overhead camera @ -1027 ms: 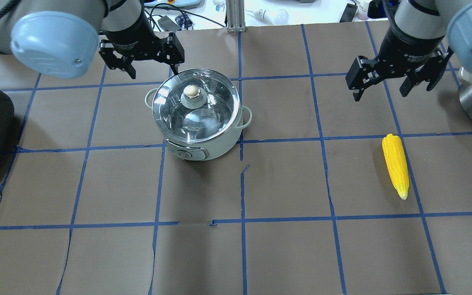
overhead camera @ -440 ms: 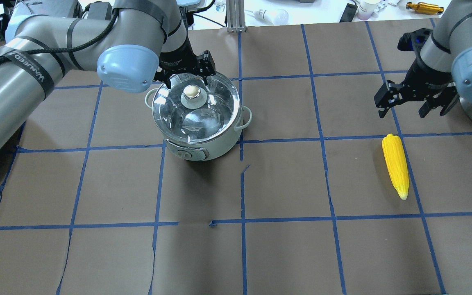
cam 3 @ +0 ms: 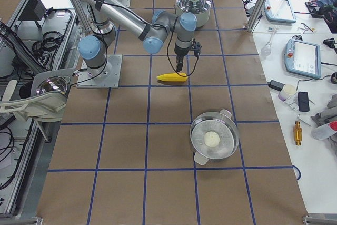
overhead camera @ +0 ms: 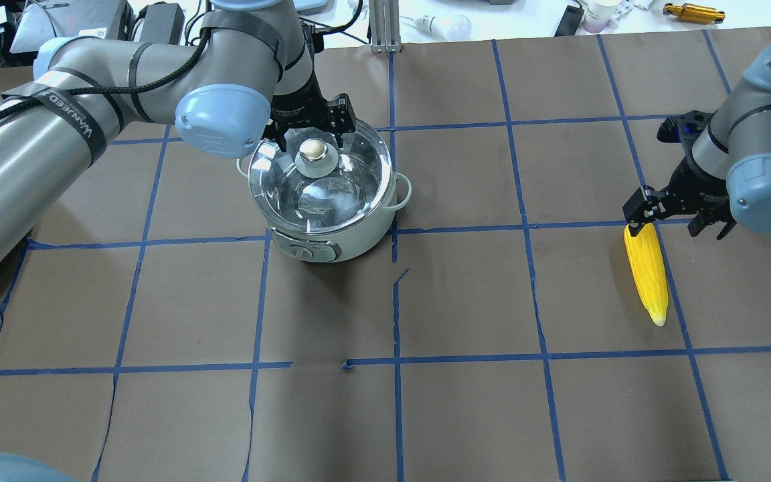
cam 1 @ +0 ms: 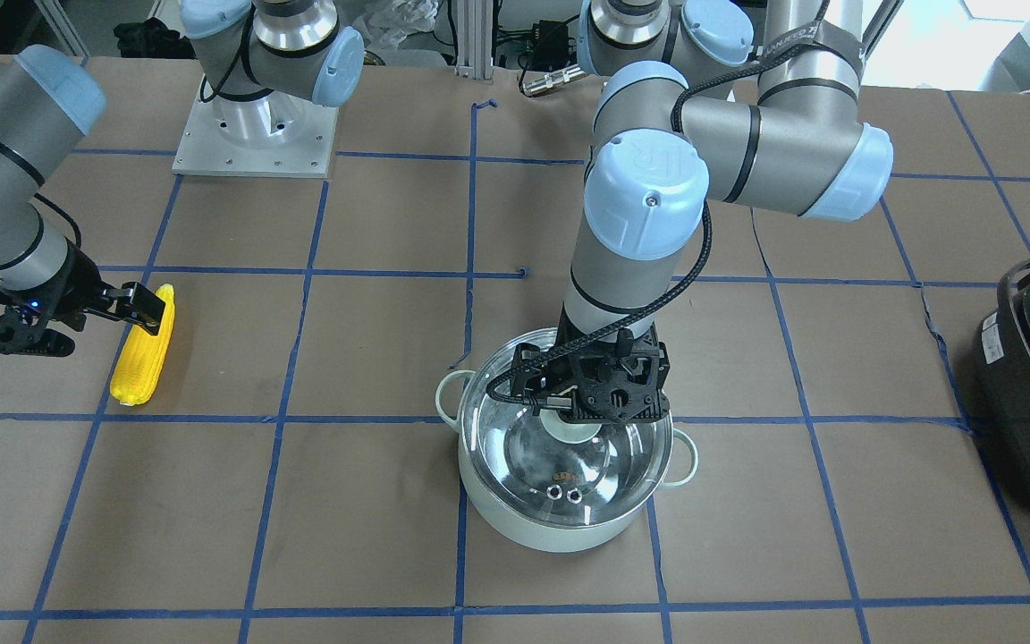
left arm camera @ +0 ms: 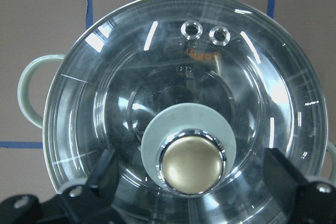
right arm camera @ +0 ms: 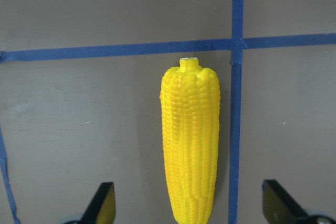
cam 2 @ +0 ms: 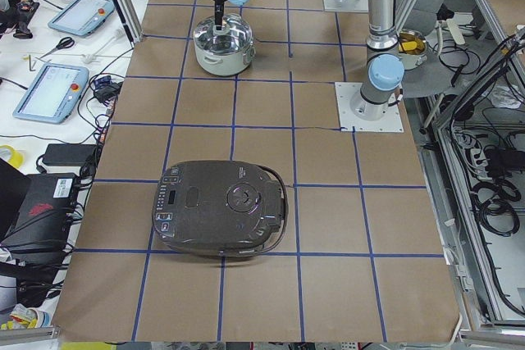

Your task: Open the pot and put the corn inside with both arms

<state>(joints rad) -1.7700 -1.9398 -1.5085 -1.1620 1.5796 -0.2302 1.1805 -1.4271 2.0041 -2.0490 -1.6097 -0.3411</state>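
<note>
One round pale mint-green pot [overhead camera: 359, 237], steel inside, clear glass lid [overhead camera: 359, 177] on: left of centre, toward counter's far edge. Black two-finger left gripper [overhead camera: 310, 139] over lid, fingers apart flanking smooth brass-coloured knob [overhead camera: 312, 148]. Bright yellow tapered corn cob [overhead camera: 648, 271], kernel-ribbed, lies near right edge; right gripper [overhead camera: 668, 226] above it, fingers spread.

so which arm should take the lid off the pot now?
Left. The left gripper hangs open over the lid, fingers either side of the brass knob, not yet closed. The right gripper is open over the corn, far across the table from the pot.
</note>
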